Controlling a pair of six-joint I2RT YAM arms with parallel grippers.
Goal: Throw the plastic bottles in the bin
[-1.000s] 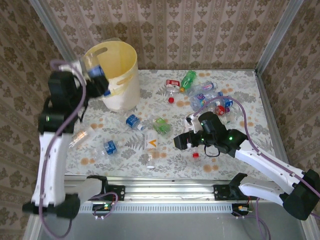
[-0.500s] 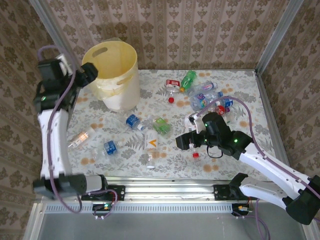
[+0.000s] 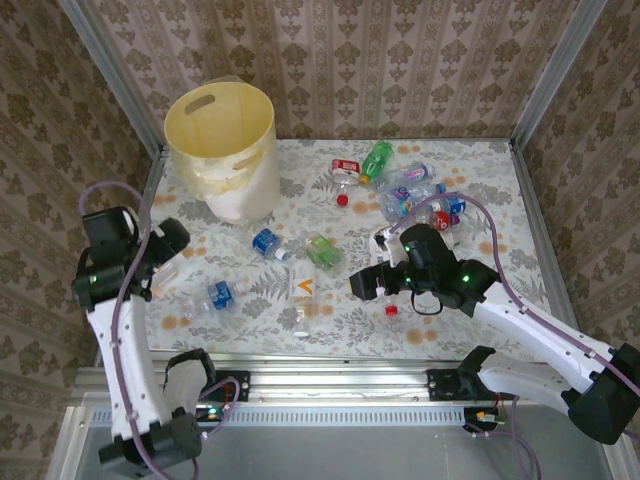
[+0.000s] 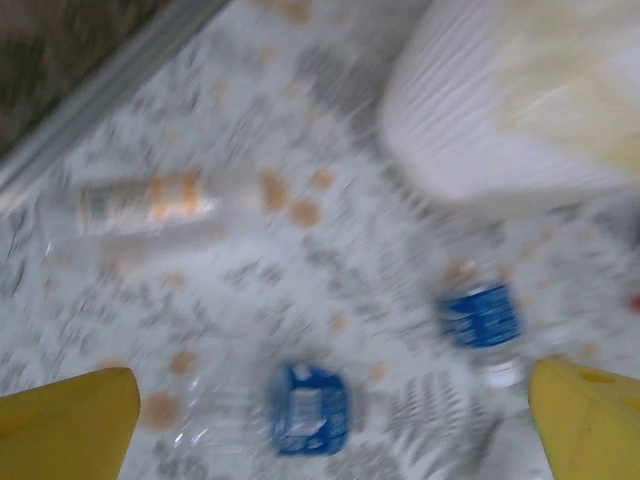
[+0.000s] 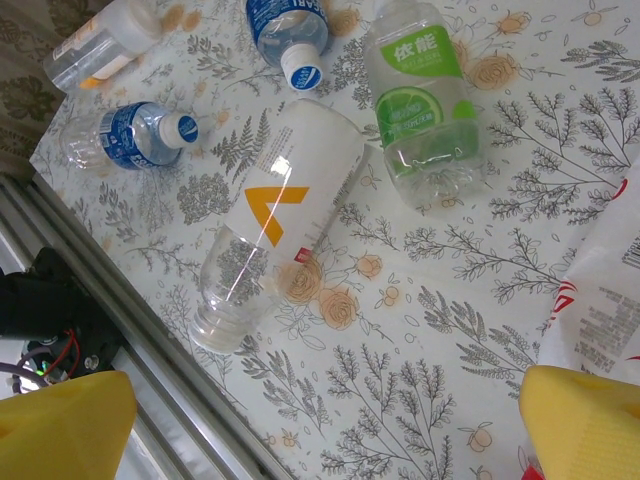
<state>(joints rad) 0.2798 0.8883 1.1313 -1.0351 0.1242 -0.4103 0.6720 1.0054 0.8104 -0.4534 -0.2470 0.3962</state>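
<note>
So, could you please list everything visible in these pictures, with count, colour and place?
bin: one, pale yellow, far left, upright.
heap of bottles: several, clear and green, far right; exact count unclear.
blue-label bottles: two, clear, one mid-table, one nearer the left.
green-label bottle: one, clear, mid-table.
orange-mark bottle: one, clear, near the front edge.
orange-label bottle: one, clear, left side.
table: one, white floral cloth.
left pincer: one, black with yellow tips, open, above left side.
right pincer: one, same colours, open, above the front middle.
</note>
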